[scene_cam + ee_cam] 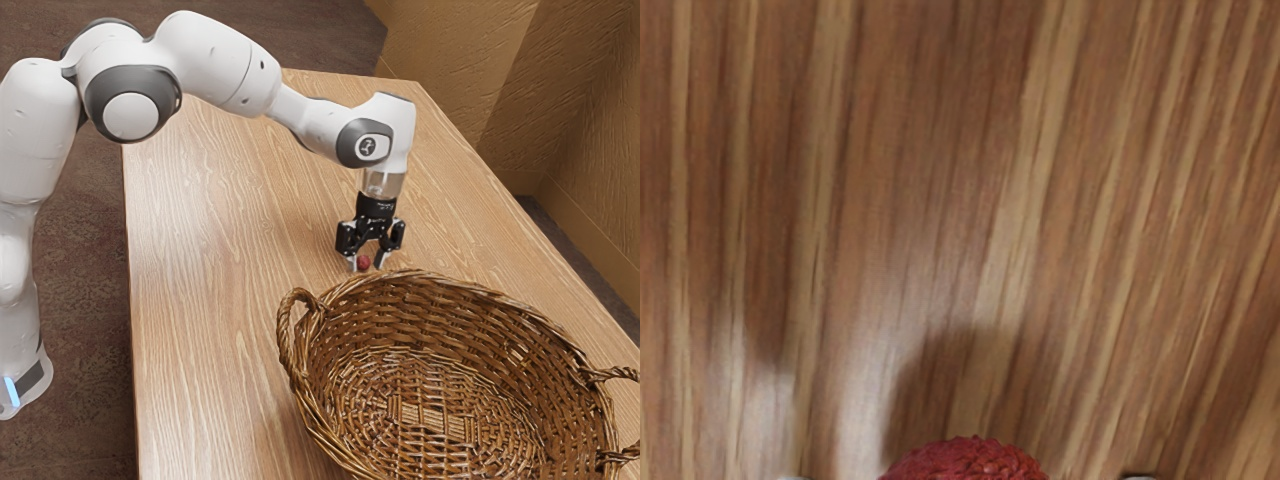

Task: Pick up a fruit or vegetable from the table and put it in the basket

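In the exterior view my gripper (367, 263) points straight down at the table, its fingers open around a small red fruit (363, 263). The wrist view has the bumpy red fruit (965, 460) at its lower edge, between the tips of my gripper (968, 477), with a gap on each side. Its underside is hidden, so I cannot tell whether it touches the wood. A large brown wicker basket (450, 285) stands on the table close by, its near rim just beside the gripper in the exterior view.
The wooden table (210, 290) extends around the gripper and toward the arm's base. One looped basket handle (290, 325) sticks up on the exterior view's left of the basket, another (610, 374) on its right. A textured wall (590, 130) rises beyond the table's edge.
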`<state>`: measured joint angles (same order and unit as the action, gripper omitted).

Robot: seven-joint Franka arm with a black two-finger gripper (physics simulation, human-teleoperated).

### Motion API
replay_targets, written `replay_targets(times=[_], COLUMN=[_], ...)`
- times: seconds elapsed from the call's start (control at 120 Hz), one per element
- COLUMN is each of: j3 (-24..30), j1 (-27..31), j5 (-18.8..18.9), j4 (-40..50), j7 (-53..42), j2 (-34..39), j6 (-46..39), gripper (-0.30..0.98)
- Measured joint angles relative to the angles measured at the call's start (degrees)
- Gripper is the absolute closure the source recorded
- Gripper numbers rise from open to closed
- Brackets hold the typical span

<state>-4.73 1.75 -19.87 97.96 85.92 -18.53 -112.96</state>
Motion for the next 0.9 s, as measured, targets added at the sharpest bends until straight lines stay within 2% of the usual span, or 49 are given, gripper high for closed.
replay_targets(times=[0.208, 0.3, 0.7, 0.9], j3=[0.0, 0.0, 0.0, -0.1], j1=[0.0, 0.0, -0.4, -6.2], j5=[0.1, 0.1, 0.6, 3.7], j4=[0.0, 0.0, 0.0, -2.0], j7=[-0.1, -0.1, 0.0, 0.6], j2=[0.2, 0.2, 1.8, 6.0], j6=[0.0, 0.0, 0.1, 0.1], gripper=[0.47, 0.51, 0.54, 0.54])
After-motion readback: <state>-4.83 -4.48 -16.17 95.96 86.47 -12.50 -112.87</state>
